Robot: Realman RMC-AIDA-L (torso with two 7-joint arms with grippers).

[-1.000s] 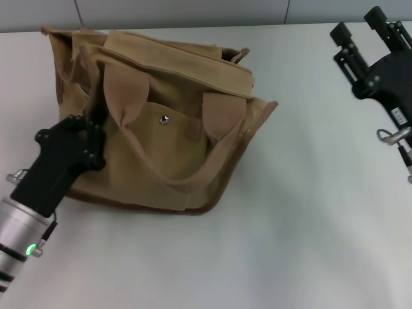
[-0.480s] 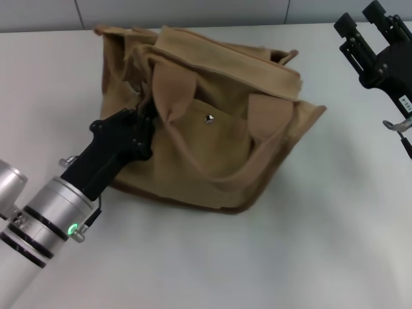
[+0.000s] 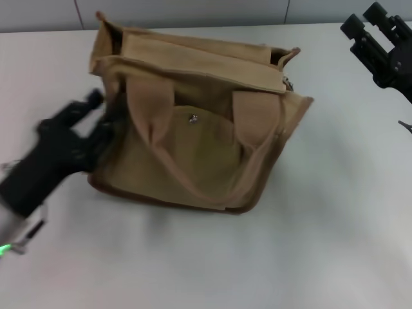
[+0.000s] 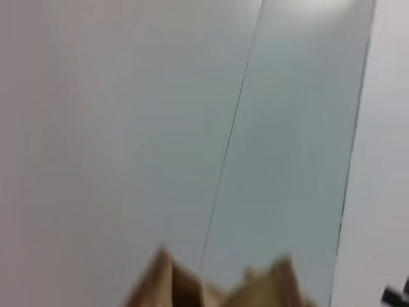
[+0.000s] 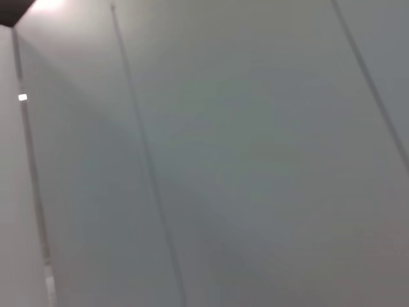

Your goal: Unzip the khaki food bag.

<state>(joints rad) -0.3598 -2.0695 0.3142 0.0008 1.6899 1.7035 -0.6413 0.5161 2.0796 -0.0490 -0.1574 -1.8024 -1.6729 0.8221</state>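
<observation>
At the far left, the left gripper (image 3: 96, 122) draws away from the khaki food bag (image 3: 193, 129), its fingers opening. Just right, the bag's top looks zipped. Letting go of the bag seems underway; next, grasp the zipper pull (image 3: 287, 82). Well right, the right gripper (image 3: 370, 29) hangs spread.
</observation>
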